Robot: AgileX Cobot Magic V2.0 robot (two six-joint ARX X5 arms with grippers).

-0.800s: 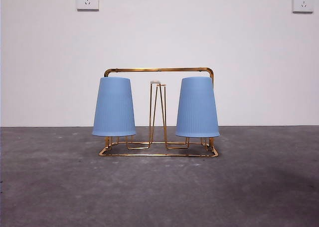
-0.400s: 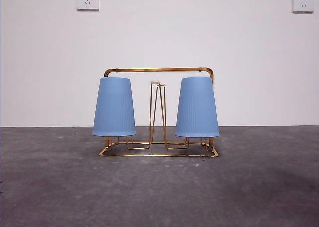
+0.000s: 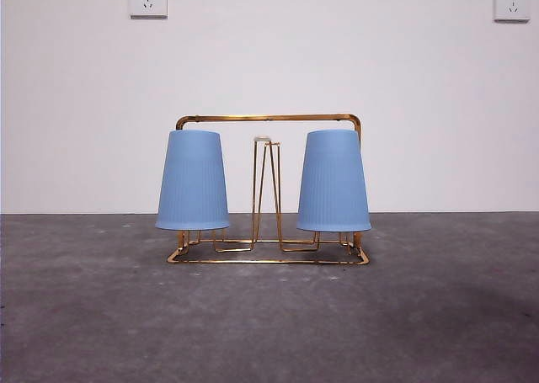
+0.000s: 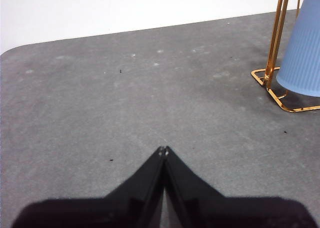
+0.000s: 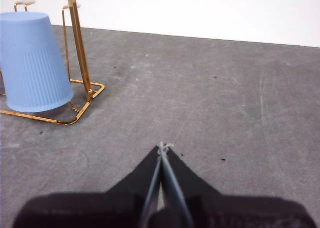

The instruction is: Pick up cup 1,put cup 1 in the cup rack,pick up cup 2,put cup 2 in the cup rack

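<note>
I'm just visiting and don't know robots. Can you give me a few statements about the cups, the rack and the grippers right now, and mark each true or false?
1. Both blue cups hang upside down on the cup rack: the left cup and the right cup. True.
2. The left gripper is holding a cup. False: it is shut on nothing, away from the rack.
3. The right gripper has its jaws wide open. False: they are shut.
4. The tall peg in the rack's middle carries no cup. True.

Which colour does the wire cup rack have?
The cup rack is gold-coloured; the front view shows it best.
</note>
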